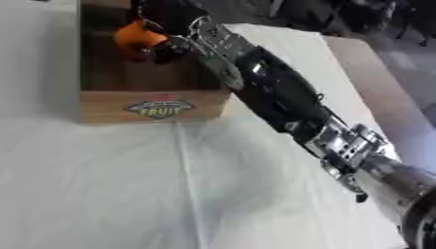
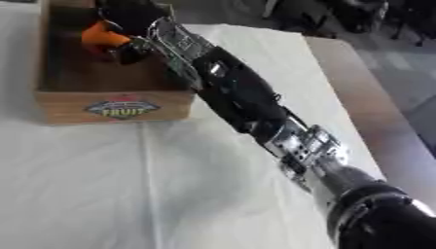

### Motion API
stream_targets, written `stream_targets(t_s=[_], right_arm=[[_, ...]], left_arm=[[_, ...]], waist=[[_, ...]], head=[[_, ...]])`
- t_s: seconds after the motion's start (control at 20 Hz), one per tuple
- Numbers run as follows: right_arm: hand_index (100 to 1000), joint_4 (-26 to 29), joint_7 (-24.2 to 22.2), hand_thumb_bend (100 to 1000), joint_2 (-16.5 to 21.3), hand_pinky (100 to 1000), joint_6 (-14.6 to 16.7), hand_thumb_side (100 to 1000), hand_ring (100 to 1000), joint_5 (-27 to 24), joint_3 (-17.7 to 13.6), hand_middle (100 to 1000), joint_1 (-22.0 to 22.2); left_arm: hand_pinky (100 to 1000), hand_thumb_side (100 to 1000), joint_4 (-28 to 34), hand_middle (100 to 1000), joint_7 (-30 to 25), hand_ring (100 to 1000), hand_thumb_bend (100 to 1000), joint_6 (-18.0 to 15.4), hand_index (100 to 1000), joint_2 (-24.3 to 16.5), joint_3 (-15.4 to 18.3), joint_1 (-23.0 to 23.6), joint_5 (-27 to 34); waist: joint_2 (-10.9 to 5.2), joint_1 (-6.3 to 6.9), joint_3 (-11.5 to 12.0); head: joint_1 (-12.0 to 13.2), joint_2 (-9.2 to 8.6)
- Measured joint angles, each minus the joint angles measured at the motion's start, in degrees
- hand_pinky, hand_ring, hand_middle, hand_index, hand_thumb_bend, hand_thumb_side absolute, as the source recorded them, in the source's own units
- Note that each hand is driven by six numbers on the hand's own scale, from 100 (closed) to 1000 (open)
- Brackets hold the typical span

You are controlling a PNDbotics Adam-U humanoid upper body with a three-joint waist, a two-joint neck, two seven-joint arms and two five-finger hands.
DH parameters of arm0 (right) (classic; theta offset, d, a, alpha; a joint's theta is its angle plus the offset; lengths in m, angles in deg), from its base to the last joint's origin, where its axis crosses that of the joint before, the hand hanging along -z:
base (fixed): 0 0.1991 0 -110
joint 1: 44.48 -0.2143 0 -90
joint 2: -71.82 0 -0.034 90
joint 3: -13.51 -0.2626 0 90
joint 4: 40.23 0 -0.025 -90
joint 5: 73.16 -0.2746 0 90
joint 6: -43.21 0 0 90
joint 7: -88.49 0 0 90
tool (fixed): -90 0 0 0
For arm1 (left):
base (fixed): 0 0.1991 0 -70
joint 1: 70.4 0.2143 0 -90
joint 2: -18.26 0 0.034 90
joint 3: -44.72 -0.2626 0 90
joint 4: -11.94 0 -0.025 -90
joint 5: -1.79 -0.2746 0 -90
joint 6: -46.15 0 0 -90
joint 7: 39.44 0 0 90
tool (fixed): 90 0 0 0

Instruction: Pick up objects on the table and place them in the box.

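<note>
— Across the white-covered table (image 1: 102,194), what do you make of the big shapes first?

— Your right arm (image 1: 281,102) runs from the lower right corner up to the far left, black shell with silver joints. Its near end is cut off by the picture's edge, so you see no shoulder. The cloth has a crease running toward you from the box.

— And the box?

— You have a wooden box (image 1: 153,109) standing at the table's far left, its front panel bearing a label that reads "FRUIT". Its far wall is cut off at the top of both views, and your forearm crosses over its right wall, hiding that corner. The floor inside is dark brown and in shadow.

— Where is your hand?

— Your right hand (image 2: 128,17) is inside the box's outline at the far end, above the floor. It is mostly a black mass there. The fingers look curled about an orange object (image 1: 136,36), which sits against the hand's left side.

— Can you name the object?

— No. You can see only a rounded orange shape, partly covered by dark fingers. Whether it touches the box floor, you cannot tell.

— The left hand?

— It shows in neither view.
</note>
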Motion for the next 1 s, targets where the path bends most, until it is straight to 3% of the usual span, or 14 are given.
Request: stream_targets(t_s=[0.35, 0.6, 0.85, 1.0], right_arm=[[872, -0.06, -3.59, 100, 0.05, 792, 3.42, 175, 907, 5.16, -1.62, 830, -0.32], [955, 0.73, -2.33, 100, 0.05, 810, 2.22, 532, 927, 8.81, -2.1, 864, -0.41], [981, 2.02, 0.13, 128, 0.06, 824, 0.4, 651, 939, 10.76, -2.38, 881, -0.46], [986, 2.55, 0.46, 149, 0.27, 829, 0.3, 672, 940, 10.86, -2.43, 888, -0.25]], left_arm=[[425, 741, 0.0, 585, 0.82, 524, 150, -0.49, 591, 0.31, 0.5, 0.14, -1.42], [425, 741, 0.0, 585, 1.18, 524, 151, -0.61, 590, 0.33, 0.73, 0.17, -1.88], [425, 740, 0.0, 585, 1.48, 524, 150, -0.46, 591, 0.33, 0.76, 0.18, -2.25], [425, 741, 0.0, 585, 1.61, 524, 150, -0.33, 591, 0.33, 0.77, 0.18, -2.39]], waist=[[0.32, -0.62, 0.17], [0.33, -0.79, -0.03], [0.32, -0.94, -0.48], [0.25, -0.94, -0.6]], head=[[-0.5, -0.2], [-0.48, -0.18], [-0.48, -0.01], [-0.5, 0.16]])
